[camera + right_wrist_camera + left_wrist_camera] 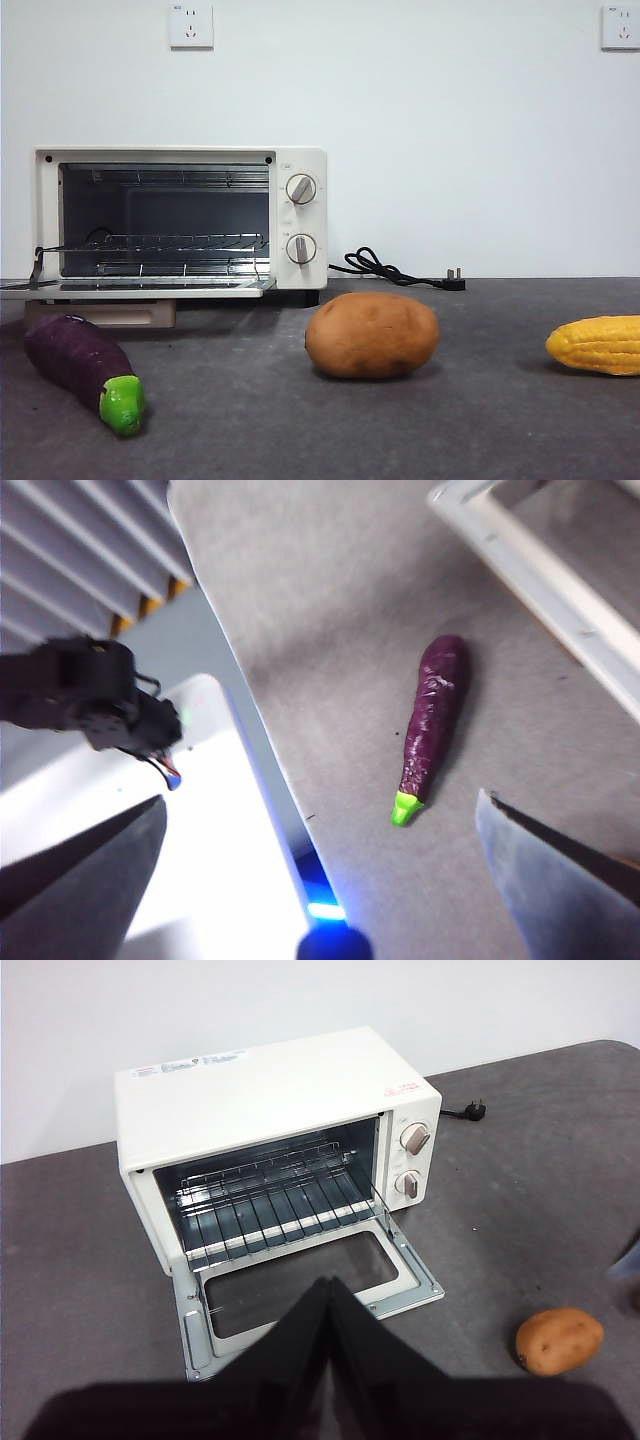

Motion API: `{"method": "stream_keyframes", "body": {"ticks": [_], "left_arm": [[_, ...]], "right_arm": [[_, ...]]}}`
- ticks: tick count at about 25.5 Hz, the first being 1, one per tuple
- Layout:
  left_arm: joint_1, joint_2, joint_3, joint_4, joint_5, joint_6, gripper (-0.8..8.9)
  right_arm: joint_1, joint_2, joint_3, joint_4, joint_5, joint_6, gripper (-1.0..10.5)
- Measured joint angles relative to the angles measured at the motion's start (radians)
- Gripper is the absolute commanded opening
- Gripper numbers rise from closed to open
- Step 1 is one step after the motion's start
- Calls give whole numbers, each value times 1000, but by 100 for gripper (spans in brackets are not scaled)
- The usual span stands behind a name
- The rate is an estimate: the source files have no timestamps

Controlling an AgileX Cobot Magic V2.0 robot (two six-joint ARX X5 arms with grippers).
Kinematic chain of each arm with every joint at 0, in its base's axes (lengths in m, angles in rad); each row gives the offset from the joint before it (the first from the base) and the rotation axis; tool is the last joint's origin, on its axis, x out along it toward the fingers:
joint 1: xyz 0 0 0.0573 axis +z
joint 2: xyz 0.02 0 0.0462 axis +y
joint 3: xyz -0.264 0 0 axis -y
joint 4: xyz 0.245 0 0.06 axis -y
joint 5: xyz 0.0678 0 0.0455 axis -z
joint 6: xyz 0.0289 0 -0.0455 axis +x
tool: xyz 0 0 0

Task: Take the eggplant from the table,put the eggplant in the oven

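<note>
The dark purple eggplant with its green stem cap lies on the grey table, in front of the oven's left end. The cream-white oven stands at the back left with its door folded down and the wire rack bare. High above the eggplant hangs my right gripper, open and holding nothing. My left gripper is shut and empty, raised in front of the oven and looking into its cavity. Neither arm shows in the front view.
A brown potato sits mid-table, right of the eggplant, and a yellow corn cob lies at the far right. A black power cord lies to the right of the oven. The table edge passes close to the eggplant.
</note>
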Motion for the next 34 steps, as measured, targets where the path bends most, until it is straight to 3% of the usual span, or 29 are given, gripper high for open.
{"method": "stream_keyframes", "body": {"ticks": [8,17,26,29,32,34], "left_arm": [[0,0,0,-17,0,26,-5],[0,0,0,-17,0,41,-5],[-16,0,0,-23,0,41,-5],[-18,0,0,-25,0,41,-5],[-18,0,0,-25,0,42,-5],[-18,0,0,-26,0,48,-5]], "right_arm": [[98,245,0,33,138,3,659],[135,452,0,108,157,40,659],[142,545,0,169,197,103,656],[145,566,0,186,228,136,463],[146,584,0,187,244,165,423],[147,589,0,188,262,180,234]]}}
